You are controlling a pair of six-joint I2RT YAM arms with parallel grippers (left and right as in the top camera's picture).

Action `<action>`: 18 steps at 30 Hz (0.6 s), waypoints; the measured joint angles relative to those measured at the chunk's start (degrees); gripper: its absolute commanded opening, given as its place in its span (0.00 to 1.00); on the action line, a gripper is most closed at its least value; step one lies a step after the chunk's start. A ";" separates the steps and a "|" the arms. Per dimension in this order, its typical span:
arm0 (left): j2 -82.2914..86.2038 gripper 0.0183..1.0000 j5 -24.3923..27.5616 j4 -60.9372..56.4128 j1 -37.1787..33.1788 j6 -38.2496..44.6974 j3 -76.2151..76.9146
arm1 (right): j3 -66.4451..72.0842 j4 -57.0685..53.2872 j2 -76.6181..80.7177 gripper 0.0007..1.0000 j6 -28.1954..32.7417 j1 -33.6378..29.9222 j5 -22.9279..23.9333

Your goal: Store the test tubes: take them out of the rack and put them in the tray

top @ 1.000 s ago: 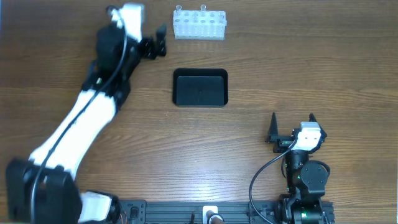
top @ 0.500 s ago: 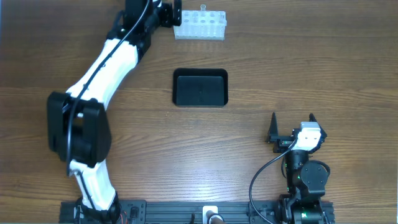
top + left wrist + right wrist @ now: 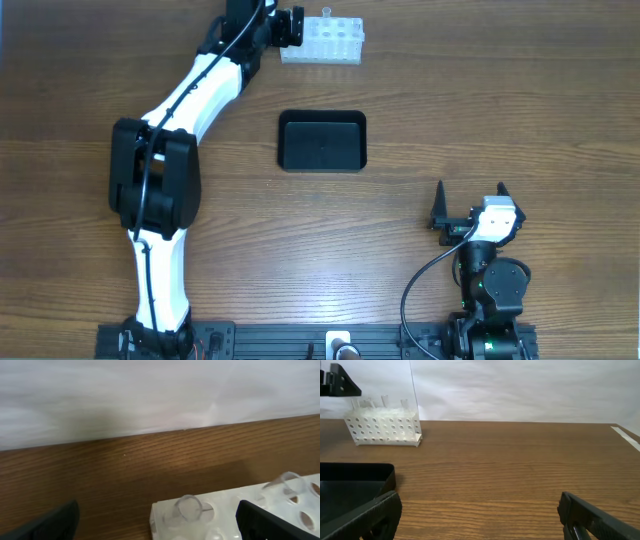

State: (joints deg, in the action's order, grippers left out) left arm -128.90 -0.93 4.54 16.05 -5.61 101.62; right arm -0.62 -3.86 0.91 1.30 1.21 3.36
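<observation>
Left tool (image 3: 296,27): at the left end of the white rack (image 3: 330,45), fingers spread wide, nothing held. In its wrist view one clear test tube (image 3: 188,508) stands upright in an end hole of the rack, between the two fingers; a second tube (image 3: 287,485) stands farther along. Rack sits at the far edge of the counter (image 3: 520,100); the black tray (image 3: 322,141) lies nearer the arms, apart from it. Right tool (image 3: 470,205): fingers wide, holding nothing, close to its own base, well apart from the tray.
</observation>
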 measured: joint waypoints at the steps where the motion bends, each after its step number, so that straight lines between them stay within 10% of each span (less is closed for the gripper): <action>1: -0.24 1.00 0.00 -0.04 0.00 0.00 0.13 | 0.00 0.00 0.00 0.99 -0.02 0.00 0.00; 18: -2.75 0.75 -0.15 -3.48 0.13 -0.66 0.39 | 0.00 0.00 0.00 0.99 -0.02 0.00 -0.02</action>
State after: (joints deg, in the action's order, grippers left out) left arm -131.66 -1.08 1.06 16.19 -6.26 102.02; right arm -0.62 -3.86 0.91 1.28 1.21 3.33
